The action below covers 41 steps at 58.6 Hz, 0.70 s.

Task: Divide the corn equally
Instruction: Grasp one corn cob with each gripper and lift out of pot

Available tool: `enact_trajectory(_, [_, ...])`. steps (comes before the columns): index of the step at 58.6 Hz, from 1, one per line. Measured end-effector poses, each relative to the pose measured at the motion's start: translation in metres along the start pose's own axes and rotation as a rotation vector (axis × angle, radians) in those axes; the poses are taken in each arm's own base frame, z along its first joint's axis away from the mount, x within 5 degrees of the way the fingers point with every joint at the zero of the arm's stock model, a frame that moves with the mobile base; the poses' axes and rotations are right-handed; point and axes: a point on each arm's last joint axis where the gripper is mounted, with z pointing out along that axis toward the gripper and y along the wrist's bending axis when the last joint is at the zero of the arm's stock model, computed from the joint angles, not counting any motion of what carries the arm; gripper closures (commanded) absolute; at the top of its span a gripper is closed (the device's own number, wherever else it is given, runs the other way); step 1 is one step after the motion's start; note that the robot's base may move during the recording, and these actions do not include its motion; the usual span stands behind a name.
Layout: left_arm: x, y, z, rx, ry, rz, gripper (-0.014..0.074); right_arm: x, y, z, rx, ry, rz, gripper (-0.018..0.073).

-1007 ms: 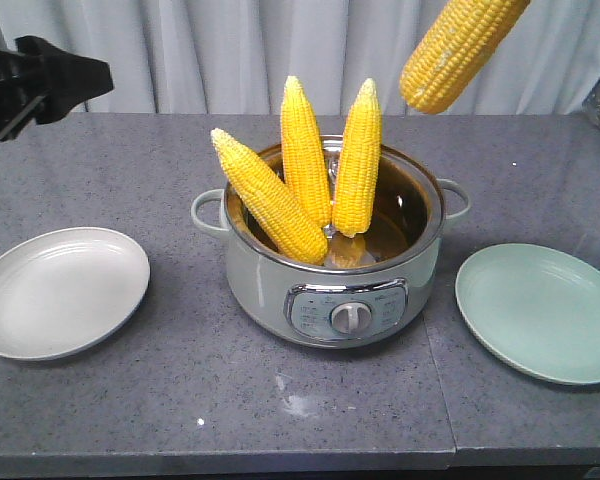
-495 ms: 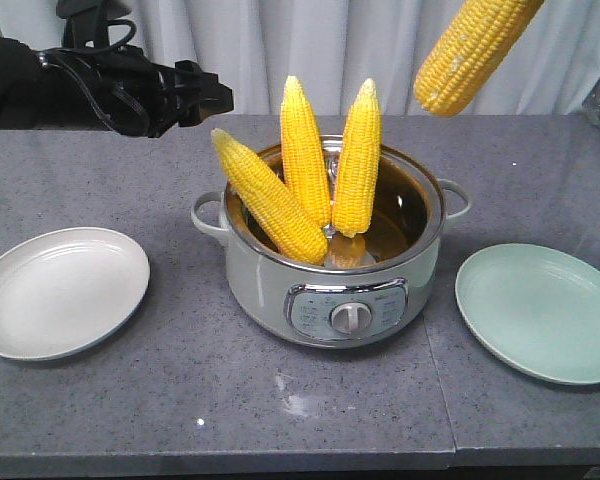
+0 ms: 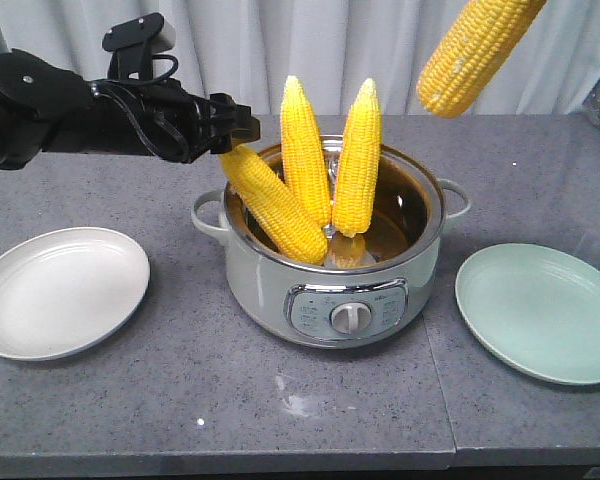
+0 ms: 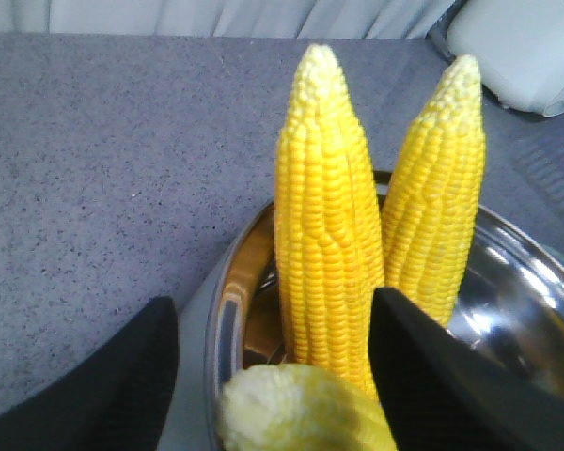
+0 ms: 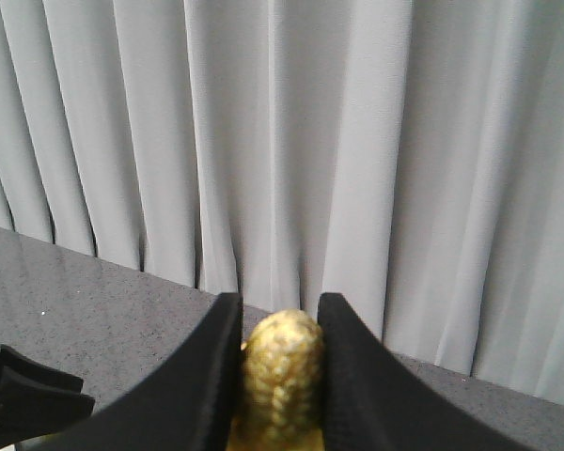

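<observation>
Corn count: 4 cobs in view, 3 standing in the pot (image 3: pixel 335 285) at ctr of the grey table (image 3: pixel 130 400) and 1 up in the air at upper right.

Leaning cob (image 3: pixel 275 205) is at the pot's left side, base down inside, tip tilted out to the left over the rim. Middle cob (image 3: pixel 305 150) & right cob (image 3: pixel 358 160) stand close to upright just beside it, tips angled a bit away from each other. All 3 bunch together low in the pot, w/ most of their length above the rim.

Left gripper (image 3: pixel 242 128) reaches in from the left, level w/ the leaning cob's tip. In the wrist view its fingers (image 4: pixel 103 376) are spread apart, one on each side of that pale tip. A gap shows on the left side; can't tell if the right finger touches. Not clamped on it.

Right gripper (image 5: pixel 280 324) is closed tight on the lifted cob (image 3: pixel 475 50), both fingers pressed vs. the cob's end in its wrist view. That cob hangs tilted, high over the table, sideways btwn pot & green plate (image 3: pixel 540 310), w/ its upper end cut off by the frame edge.

White plate (image 3: pixel 60 290) lies flat left of the pot and the green one right of it, both near side and apart from the pot. Pot has a dial on its near face & a handle on each side. Pale curtain (image 5: pixel 404 188) hangs along the far edge.
</observation>
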Motion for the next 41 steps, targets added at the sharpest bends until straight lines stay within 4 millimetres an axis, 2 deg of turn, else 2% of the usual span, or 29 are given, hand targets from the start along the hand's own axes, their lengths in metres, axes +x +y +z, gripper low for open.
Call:
enact_trajectory(22, [0.01, 0.004, 0.014, 0.026, 0.058, -0.05, 0.018, 0.0, 0.0, 0.0, 0.001, 0.002, -0.003, 0.0564])
enact_trajectory(29, [0.012, 0.003, 0.014, 0.038, 0.075, -0.053, 0.0265, 0.0, 0.0, 0.0, 0.001, 0.002, -0.003, 0.0564])
enact_trajectory(41, [0.013, 0.002, 0.015, 0.054, 0.092, -0.059, 0.051, 0.0, 0.0, 0.0, 0.001, 0.002, -0.003, 0.0564])
